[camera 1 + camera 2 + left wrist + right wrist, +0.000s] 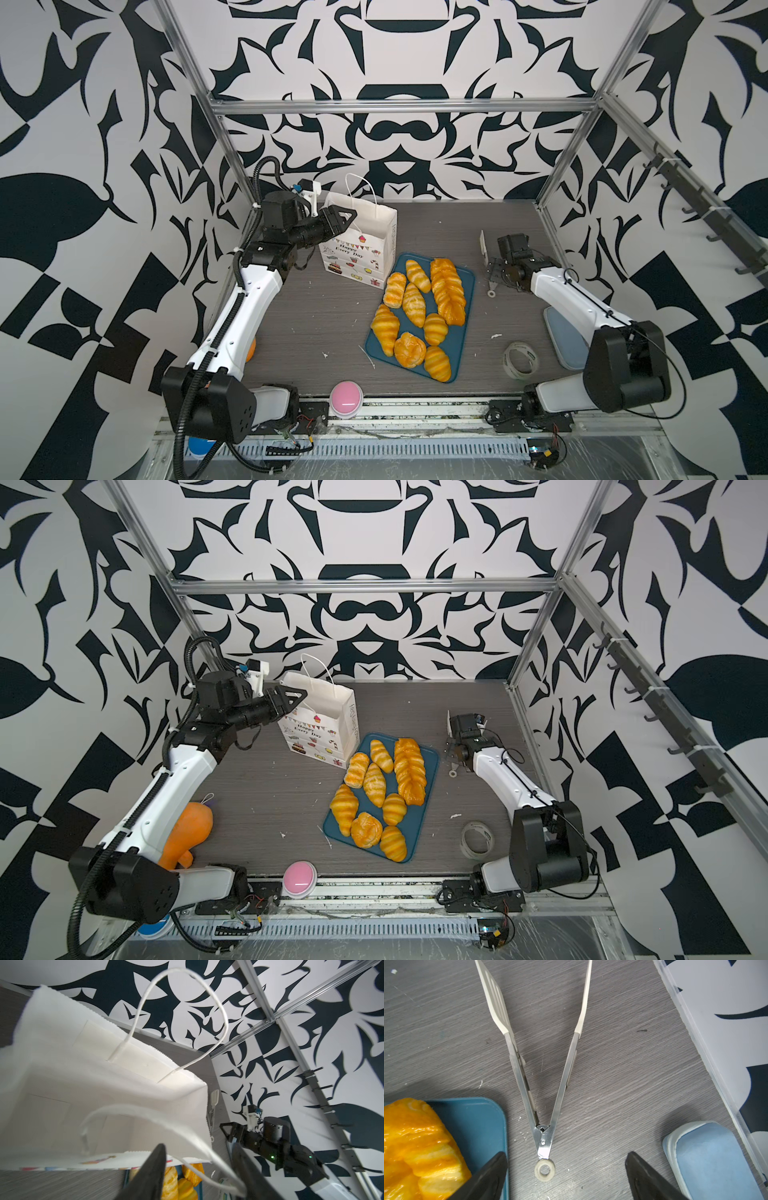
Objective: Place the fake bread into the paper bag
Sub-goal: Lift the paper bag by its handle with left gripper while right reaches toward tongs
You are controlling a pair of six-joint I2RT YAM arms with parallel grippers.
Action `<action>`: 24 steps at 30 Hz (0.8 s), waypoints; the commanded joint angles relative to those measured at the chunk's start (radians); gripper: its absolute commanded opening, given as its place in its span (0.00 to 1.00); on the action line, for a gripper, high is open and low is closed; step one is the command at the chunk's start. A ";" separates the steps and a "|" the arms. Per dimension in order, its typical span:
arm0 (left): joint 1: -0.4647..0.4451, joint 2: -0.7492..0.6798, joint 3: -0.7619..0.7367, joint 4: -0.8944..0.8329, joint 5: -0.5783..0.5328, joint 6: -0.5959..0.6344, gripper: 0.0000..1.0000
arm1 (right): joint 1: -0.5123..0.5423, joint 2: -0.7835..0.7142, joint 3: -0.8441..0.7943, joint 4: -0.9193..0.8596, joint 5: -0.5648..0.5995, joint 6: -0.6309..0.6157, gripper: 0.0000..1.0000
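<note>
the fake bread (413, 303), glossy golden-orange croissants, a braided loaf and a round bun, all lies on the teal plastic tray (477, 1118) mid-bench, none bagged. just beyond, the right end effector (565, 1155) hovers spread wide over the hinge end of the steel tongs with white slotted tips (543, 1138). it likely needs to close squarely across both arms. farthest back, the left end effector (198, 1148) holds its jaws apart around the front white cord handle (145, 1113) of the tall white paper bag (361, 241) beside the tray. pinching it should keep the mouth open. a pink round button (346, 399), clear tape roll (519, 359), orange plush toy (189, 829) and pale blue pad (708, 1157) sit aside.
</note>
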 commanded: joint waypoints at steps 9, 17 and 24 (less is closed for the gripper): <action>0.000 -0.036 0.077 -0.141 -0.089 0.123 0.16 | 0.003 0.002 -0.025 0.034 -0.031 0.030 0.92; 0.025 -0.029 0.133 -0.228 -0.103 0.185 0.09 | 0.003 0.024 -0.018 0.033 -0.052 0.038 0.93; 0.031 -0.026 0.119 -0.243 -0.092 0.190 0.10 | -0.001 0.075 0.004 0.012 -0.066 0.034 0.95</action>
